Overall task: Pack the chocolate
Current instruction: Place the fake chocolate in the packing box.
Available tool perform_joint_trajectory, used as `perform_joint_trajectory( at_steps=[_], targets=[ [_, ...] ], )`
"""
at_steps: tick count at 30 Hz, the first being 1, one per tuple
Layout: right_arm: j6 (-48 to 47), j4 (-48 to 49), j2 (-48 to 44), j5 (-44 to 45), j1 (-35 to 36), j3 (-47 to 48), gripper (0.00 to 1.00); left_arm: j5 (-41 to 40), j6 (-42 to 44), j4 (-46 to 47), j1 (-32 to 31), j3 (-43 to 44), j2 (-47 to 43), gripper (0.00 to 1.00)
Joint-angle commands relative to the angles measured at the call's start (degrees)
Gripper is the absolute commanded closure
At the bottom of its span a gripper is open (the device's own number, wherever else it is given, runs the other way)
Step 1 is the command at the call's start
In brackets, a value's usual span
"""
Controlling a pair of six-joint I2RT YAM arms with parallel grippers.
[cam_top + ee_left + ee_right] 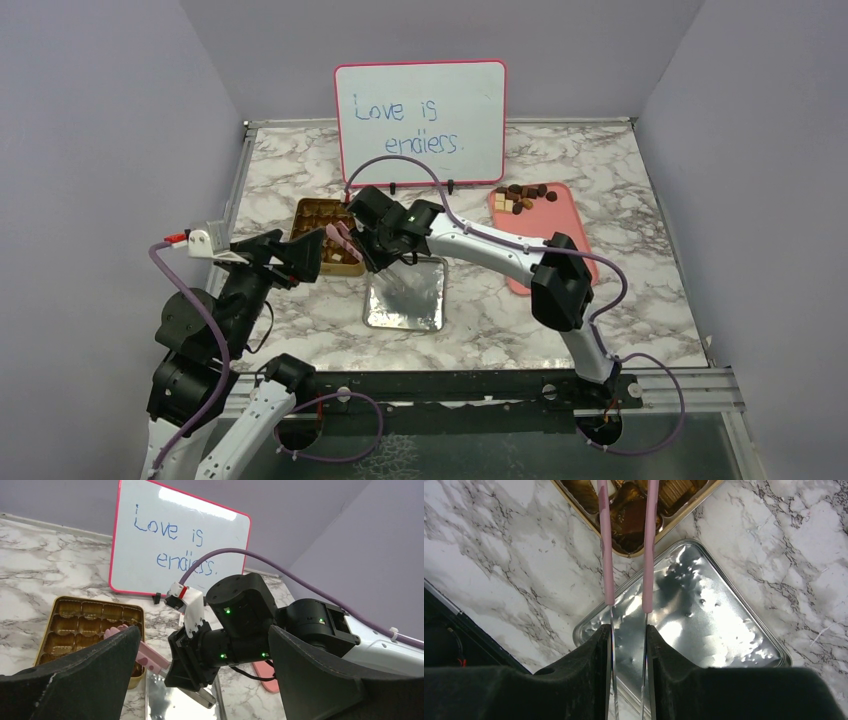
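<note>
The chocolate [520, 196] lies in a loose pile of brown and cream pieces at the far end of a pink tray [562, 230]. A gold tin [312, 218] with moulded cells stands left of centre, with a few pieces at its near end. My right gripper [372, 252] is shut on pink-tipped metal tongs [606, 555], and its fingers [589, 660] press the two blades. The tong arms reach over the tin [674, 522]; their tips are cut off in the right wrist view. My left gripper [298, 256] hangs open and holds nothing, just left of the tin [85, 622].
A silver lid [405, 295] lies flat in front of the tin, under my right wrist. A pink-framed whiteboard [420, 120] stands at the back. My right forearm crosses the table's middle towards the tin. Purple walls close three sides.
</note>
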Motion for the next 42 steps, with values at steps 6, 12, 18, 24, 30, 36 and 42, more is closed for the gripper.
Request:
perform_joint_trajectory(
  at_steps=[6, 12, 18, 24, 30, 36, 42],
  targets=[
    [-1.4, 0.3, 0.4, -0.6, 0.4, 1.4, 0.65, -0.8, 1.4, 0.1, 0.3, -1.6, -0.3, 0.01],
    [-2.7, 1.4, -3.3, -0.4, 0.3, -1.4, 0.63, -0.7, 2.1, 0.8, 0.3, -3.7, 0.2, 0.01],
    [-3.0, 0.7, -7.9, 2.5, 0.4, -4.8, 0.64, -0.8, 2.7, 1.5, 0.4, -6.7, -0.1, 0.01],
    [-4.0, -0.9, -13.4, 7.2, 0.2, -8.5, 0.64, -0.7, 2.4, 2.7, 0.4, -11.7, -0.2, 0.01],
    [-3.2, -4.1, -19.0, 11.0, -2.2, -12.8, 0.64, 0.4, 2.2, 3.9, 0.3, -16.1, 1.2, 0.01],
    [-2.8, -6.6, -25.5, 12.7, -7.6, -17.2, 0.63, 3.0, 4.3, 6.1, 0.3, -16.8, 4.6, 0.01],
    [-2.3, -7.4, -31.1, 13.0, -17.2, -24.5, 0.63, 2.6, 7.7, 7.8, 0.3, -17.1, 8.7, 0.01]
  ],
)
